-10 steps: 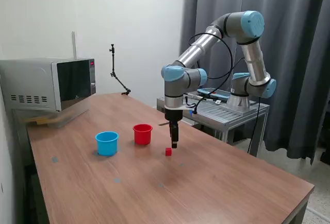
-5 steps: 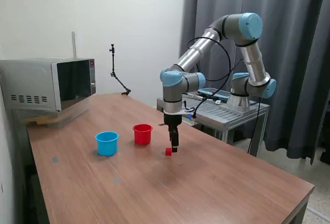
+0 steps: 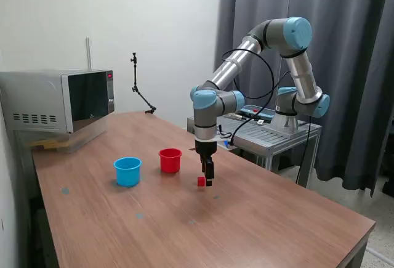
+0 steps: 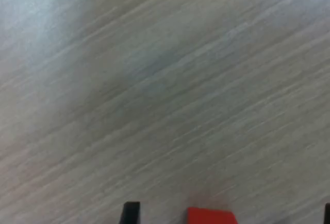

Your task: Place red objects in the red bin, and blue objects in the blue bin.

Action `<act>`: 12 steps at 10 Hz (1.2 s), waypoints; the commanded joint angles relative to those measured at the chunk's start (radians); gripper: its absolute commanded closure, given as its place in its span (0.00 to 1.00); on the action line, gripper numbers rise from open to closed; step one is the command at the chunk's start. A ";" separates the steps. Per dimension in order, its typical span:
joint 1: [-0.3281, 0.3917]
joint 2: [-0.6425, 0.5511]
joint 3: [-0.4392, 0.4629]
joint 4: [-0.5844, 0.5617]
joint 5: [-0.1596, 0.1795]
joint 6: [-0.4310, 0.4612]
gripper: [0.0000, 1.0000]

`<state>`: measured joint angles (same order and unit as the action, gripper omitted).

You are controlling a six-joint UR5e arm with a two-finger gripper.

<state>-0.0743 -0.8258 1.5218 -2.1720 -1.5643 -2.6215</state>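
Wooden table [image 3: 246, 219], red cube [image 3: 201, 182] beside hand [image 3: 209, 180]

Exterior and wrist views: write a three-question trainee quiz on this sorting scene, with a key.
1. True or false: the red cube lies on the table.
2. In the exterior view, which cup stands nearer the cube: A red cup, B blue cup?
3. Fill in: in the wrist view, the cube sits between the gripper's ____.

Key: 1 true; 2 A; 3 fingertips.
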 commanded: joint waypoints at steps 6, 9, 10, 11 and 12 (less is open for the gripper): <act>-0.025 0.004 0.000 -0.039 0.001 -0.002 0.00; -0.025 0.002 0.000 -0.039 0.013 -0.003 0.00; -0.025 0.002 0.000 -0.039 0.029 -0.005 0.00; -0.024 0.002 0.000 -0.039 0.029 -0.011 0.00; -0.024 0.002 0.001 -0.039 0.029 -0.011 0.00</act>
<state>-0.0991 -0.8236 1.5220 -2.2105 -1.5396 -2.6293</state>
